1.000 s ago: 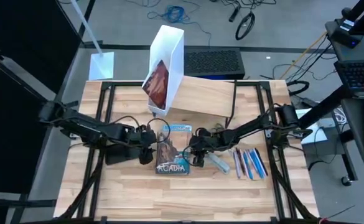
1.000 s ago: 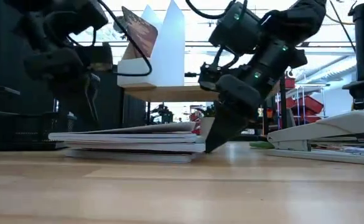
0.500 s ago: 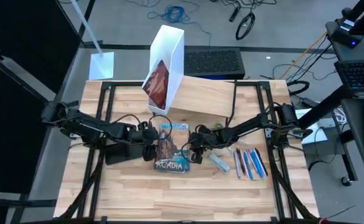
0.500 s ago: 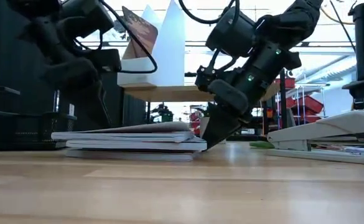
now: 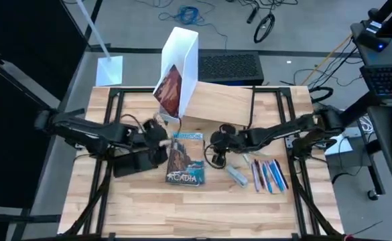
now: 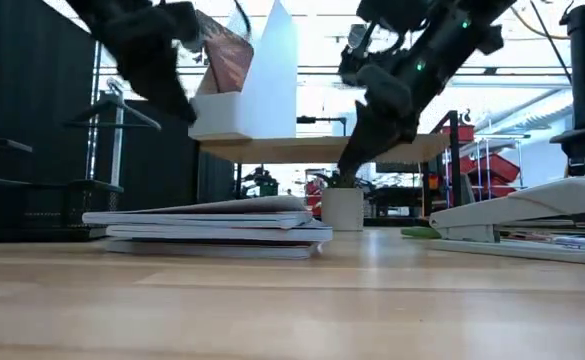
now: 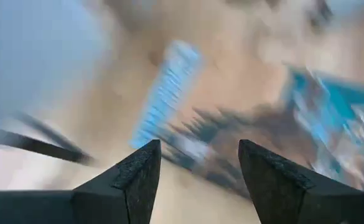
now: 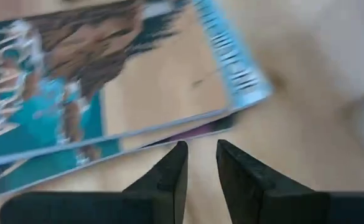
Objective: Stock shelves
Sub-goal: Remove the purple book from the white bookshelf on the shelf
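Observation:
A stack of magazines [image 5: 184, 158], topped by a teal cover [image 8: 63, 106], lies flat on the table [image 5: 182, 207] in front of the shelves [image 5: 219, 104]. The shelves are a low light-wood riser carrying a white file box [image 5: 180, 67] with one magazine in it. My left gripper [image 5: 159, 136] hangs open above the stack's left far corner. My right gripper [image 5: 215, 148] hovers off the stack's right edge [image 8: 169, 134], its fingers a narrow gap apart. In the low view, both my left gripper [image 6: 177, 95] and my right gripper [image 6: 357, 155] are well above the stack [image 6: 207, 225].
A black organizer tray [image 5: 130, 164] sits left of the stack. A stapler [image 5: 236, 174] and several pens [image 5: 268, 175] lie to its right. A small white cup [image 6: 342, 208] stands behind the stack. The near half of the table is bare wood.
Both grippers have risen from the sides of the magazine stack, where they stood at table height. My left gripper has gone up and toward the far edge, and my right gripper up and slightly right. The stack stays flat on the table.

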Motion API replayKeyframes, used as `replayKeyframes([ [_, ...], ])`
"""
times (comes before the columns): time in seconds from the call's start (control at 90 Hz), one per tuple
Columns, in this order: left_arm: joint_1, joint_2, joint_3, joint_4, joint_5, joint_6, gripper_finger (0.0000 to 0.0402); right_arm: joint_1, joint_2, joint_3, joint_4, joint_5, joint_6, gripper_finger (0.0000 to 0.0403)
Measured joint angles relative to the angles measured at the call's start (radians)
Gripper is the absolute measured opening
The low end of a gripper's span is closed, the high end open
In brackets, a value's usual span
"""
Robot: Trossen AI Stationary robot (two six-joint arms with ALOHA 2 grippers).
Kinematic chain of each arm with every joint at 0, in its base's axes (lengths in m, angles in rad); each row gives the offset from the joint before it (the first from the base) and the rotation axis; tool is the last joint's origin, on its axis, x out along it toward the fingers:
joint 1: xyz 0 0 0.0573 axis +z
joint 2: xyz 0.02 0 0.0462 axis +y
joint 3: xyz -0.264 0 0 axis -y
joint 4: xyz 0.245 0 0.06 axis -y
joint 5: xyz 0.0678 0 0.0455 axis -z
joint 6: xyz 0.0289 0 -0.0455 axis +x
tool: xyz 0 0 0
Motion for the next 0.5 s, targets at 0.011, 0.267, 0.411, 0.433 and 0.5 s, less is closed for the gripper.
replayKeyframes([
  [0.011, 0.0, -0.009, 0.001, 0.0, -0.029, -0.006, 0.0203, 0.001, -0.003, 0.0, -0.001, 0.012, 0.001, 0.007],
  [0.267, 0.004, -0.219, 0.002, 0.092, -0.443, -0.044, 0.0203, 0.047, 0.007, -0.107, 0.127, 0.14, 0.106, 0.007],
  [0.411, 0.041, -0.249, 0.002, 0.252, -0.426, 0.063, 0.0203, 0.055, 0.028, -0.203, 0.402, 0.159, 0.131, 0.007],
  [0.433, 0.047, -0.248, 0.002, 0.278, -0.405, 0.078, 0.0203, 0.055, 0.032, -0.211, 0.437, 0.159, 0.131, 0.007],
  [0.5, 0.067, -0.244, 0.002, 0.329, -0.347, 0.112, 0.0203, 0.055, 0.037, -0.229, 0.487, 0.154, 0.13, 0.007],
])
